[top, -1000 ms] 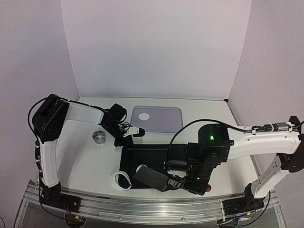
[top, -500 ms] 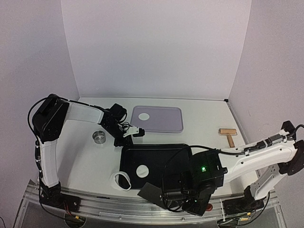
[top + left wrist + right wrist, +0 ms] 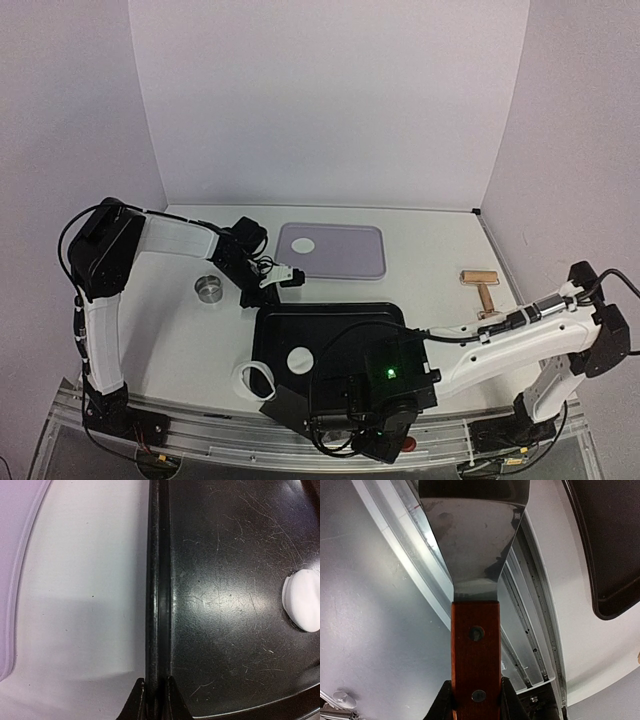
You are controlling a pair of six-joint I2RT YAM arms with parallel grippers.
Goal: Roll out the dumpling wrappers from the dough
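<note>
One dumpling wrapper [image 3: 300, 358], a flat white disc, lies on the black tray [image 3: 345, 318]; it also shows at the right edge of the left wrist view as a white disc [image 3: 303, 600]. A second wrapper [image 3: 304, 244] lies on the lilac tray [image 3: 350, 255]. My left gripper [image 3: 156, 701] is shut on the black tray's rim [image 3: 156, 590] at its far left corner. My right gripper [image 3: 475, 700] is shut on the wooden handle [image 3: 475, 650] of a steel scraper [image 3: 472, 535]. Its blade [image 3: 284, 408] hangs over the near table edge.
A white dough ring [image 3: 255, 380] lies left of the black tray's near corner. A small steel ring [image 3: 209, 289] stands to the left, and a wooden roller [image 3: 482, 283] lies at the right. The aluminium rail [image 3: 535, 630] runs under the scraper.
My right arm has swung off the black tray toward the near edge, carrying the scraper and uncovering the wrapper on the tray. The left gripper has stayed on the rim.
</note>
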